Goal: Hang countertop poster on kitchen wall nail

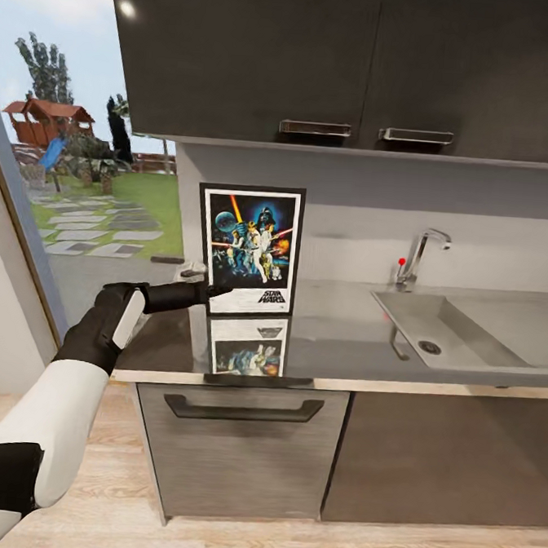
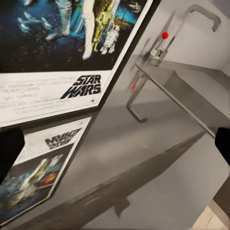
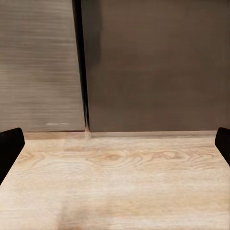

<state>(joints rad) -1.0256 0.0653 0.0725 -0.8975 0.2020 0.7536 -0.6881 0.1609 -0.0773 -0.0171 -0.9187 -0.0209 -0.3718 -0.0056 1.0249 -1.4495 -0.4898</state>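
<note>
The poster [image 1: 249, 250] stands upright on the kitchen countertop [image 1: 343, 332], leaning against the wall. It has a black frame, a white border and the STAR WARS logo at the bottom, and its reflection lies on the glossy slab. My left gripper [image 1: 214, 290] reaches the poster's lower left corner. In the left wrist view the poster [image 2: 67, 52] is close ahead above the countertop [image 2: 143, 158], and the left gripper [image 2: 115, 148] is open, its fingers wide apart with nothing between them. My right gripper [image 3: 115, 143] is open and hangs low over the wooden floor.
A steel sink [image 1: 475, 325] with a faucet [image 1: 418, 255] sits in the slab right of the poster. Dark upper cabinets [image 1: 322, 57] hang above. Below the counter are cabinet fronts with a handle [image 1: 244, 407]. A glass door [image 1: 82, 211] stands at the left.
</note>
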